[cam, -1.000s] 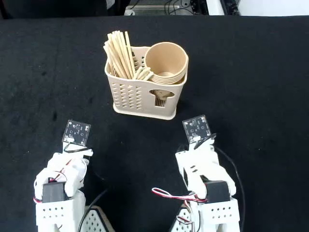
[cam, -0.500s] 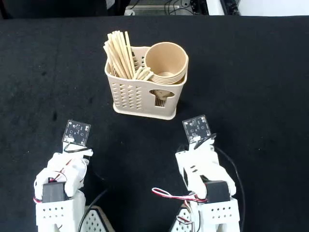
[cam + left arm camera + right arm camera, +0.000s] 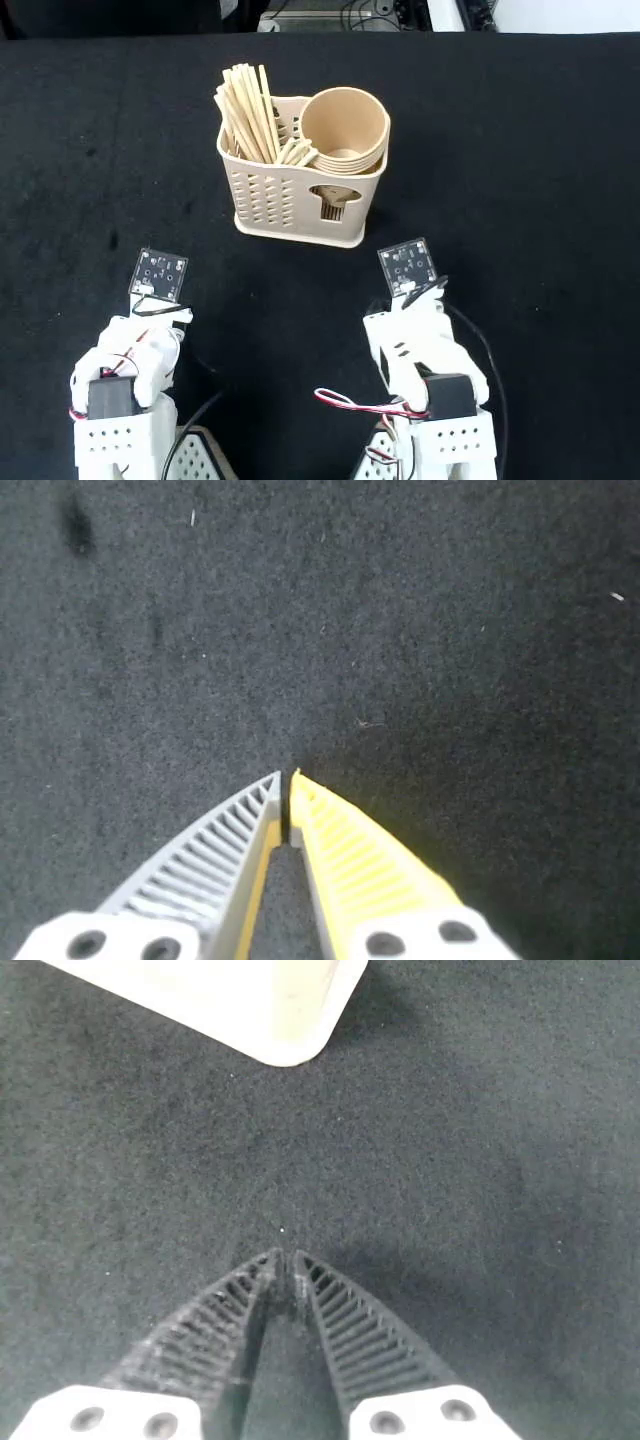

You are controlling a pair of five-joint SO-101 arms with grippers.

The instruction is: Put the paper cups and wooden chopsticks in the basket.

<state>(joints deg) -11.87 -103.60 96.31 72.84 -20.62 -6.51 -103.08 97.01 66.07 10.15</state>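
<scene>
No change is noted over the last second. The paper cups (image 3: 345, 125) and wooden chopsticks (image 3: 248, 108) are found standing in the basket (image 3: 296, 205). The left gripper (image 3: 287, 780) and right gripper (image 3: 285, 1257) are each shut, empty, over the table (image 3: 520, 150). The task is judged done.

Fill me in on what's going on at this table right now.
Nothing is being handled at the moment. The basket already holds the wooden chopsticks standing in one side and the stacked paper cups in the other. Both arms sit folded at the near edge of the table. The left gripper is shut and empty over bare black cloth. The right gripper is also shut and empty, a little short of a corner of the basket. The job looks finished.
</scene>
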